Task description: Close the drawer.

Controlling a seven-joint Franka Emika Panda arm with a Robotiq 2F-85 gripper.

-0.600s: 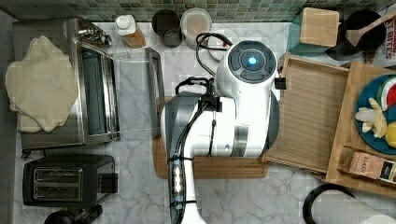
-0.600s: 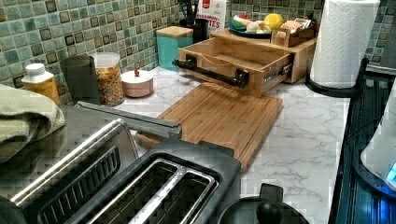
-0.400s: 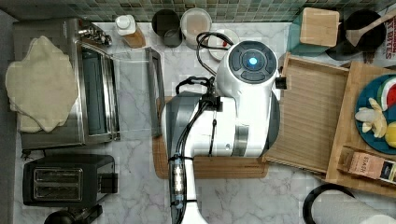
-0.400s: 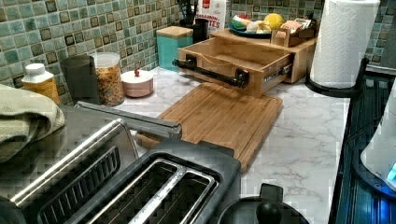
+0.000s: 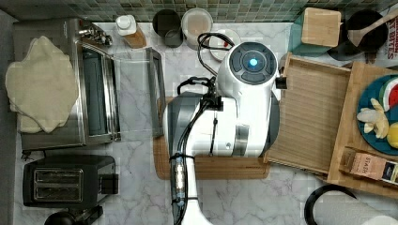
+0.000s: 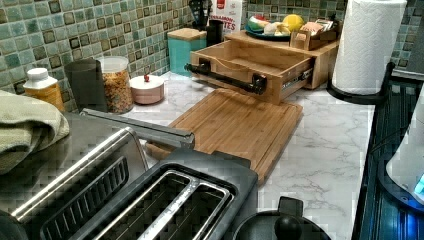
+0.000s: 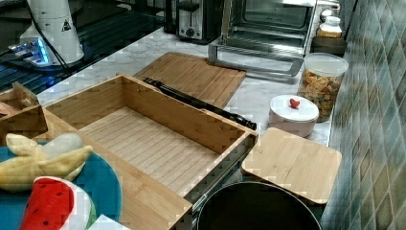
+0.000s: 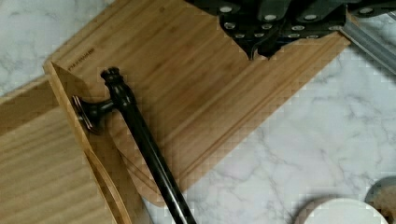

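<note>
Claw (image 8: 275,21) sits above the cutting board (image 8: 187,60), apart from the handle (image 8: 140,140); finger state cannot be told. Drawer (image 5: 312,117) stands pulled fully out of its cabinet (image 6: 320,57), front wall overhanging the board's edge. Risk: a push landing on one end of the dark bar handle could skew the drawer on its slides and jam it. Too low an approach could catch the board and shove it instead.

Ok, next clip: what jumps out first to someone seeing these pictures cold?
The white robot arm looms over the cutting board at the top view's centre. Beside it, the bamboo drawer stands pulled wide open and empty, its dark bar handle facing the board. A toaster oven with its door down sits at the top view's left.
</note>
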